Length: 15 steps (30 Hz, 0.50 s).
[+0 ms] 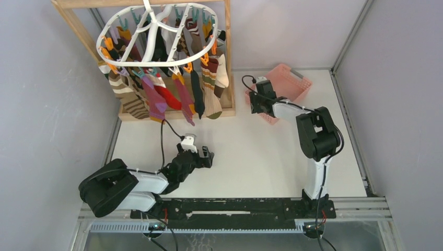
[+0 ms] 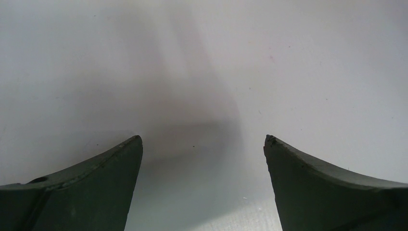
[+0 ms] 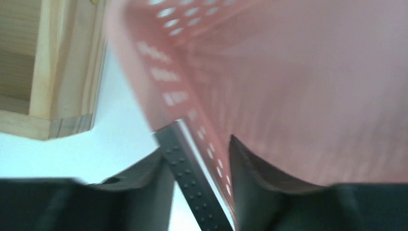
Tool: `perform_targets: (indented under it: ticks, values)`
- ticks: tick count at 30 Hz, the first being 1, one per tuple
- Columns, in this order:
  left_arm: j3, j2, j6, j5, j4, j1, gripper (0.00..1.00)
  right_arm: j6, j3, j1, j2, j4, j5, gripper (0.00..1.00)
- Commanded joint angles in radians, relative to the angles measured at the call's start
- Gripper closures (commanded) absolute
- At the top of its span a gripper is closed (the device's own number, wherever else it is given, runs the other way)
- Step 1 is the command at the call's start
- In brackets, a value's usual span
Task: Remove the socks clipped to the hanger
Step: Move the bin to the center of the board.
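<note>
The white oval hanger hangs on a wooden frame stand at the back left. Several patterned socks dangle from its orange and teal clips. My left gripper is open and empty low over the bare white table; in the left wrist view the jaws stand wide apart. My right gripper is at the near left wall of the pink basket. In the right wrist view the fingers close on the basket's wall and a black dotted strip. That view is blurred.
The wooden frame stand sits at the back left; its base corner shows in the right wrist view. Grey walls enclose the white table on the left, back and right.
</note>
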<state>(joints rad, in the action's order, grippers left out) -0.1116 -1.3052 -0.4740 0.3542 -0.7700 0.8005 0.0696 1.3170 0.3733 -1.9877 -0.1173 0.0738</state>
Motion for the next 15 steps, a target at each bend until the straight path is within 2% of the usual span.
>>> perform_targets:
  ticks: [1, 3, 4, 5, 6, 15]
  values:
    - [-0.037, 0.006, -0.018, 0.002, -0.037, 0.016, 0.00, 0.052, 0.024, 0.000, 0.064, -0.095, 0.014, 0.59]
    - [-0.040, 0.018, -0.018, 0.008, -0.021, 0.020, 0.00, 0.055, -0.009, 0.021, 0.081, -0.092, 0.036, 0.70]
    - [-0.041, 0.025, -0.018, 0.013, -0.012, 0.022, 0.00, 0.057, -0.025, 0.035, 0.091, -0.089, 0.054, 0.79]
    - [-0.043, 0.031, -0.017, 0.015, -0.005, 0.025, 0.00, 0.061, -0.044, 0.051, 0.101, -0.084, 0.075, 0.94]
    - [-0.045, 0.039, -0.015, 0.017, 0.001, 0.026, 0.00, 0.068, -0.060, 0.068, 0.112, -0.077, 0.097, 1.00]
    - [-0.048, 0.090, -0.006, 0.052, 0.058, 0.039, 0.00, 0.183, -0.226, 0.236, 0.206, -0.073, 0.212, 1.00]
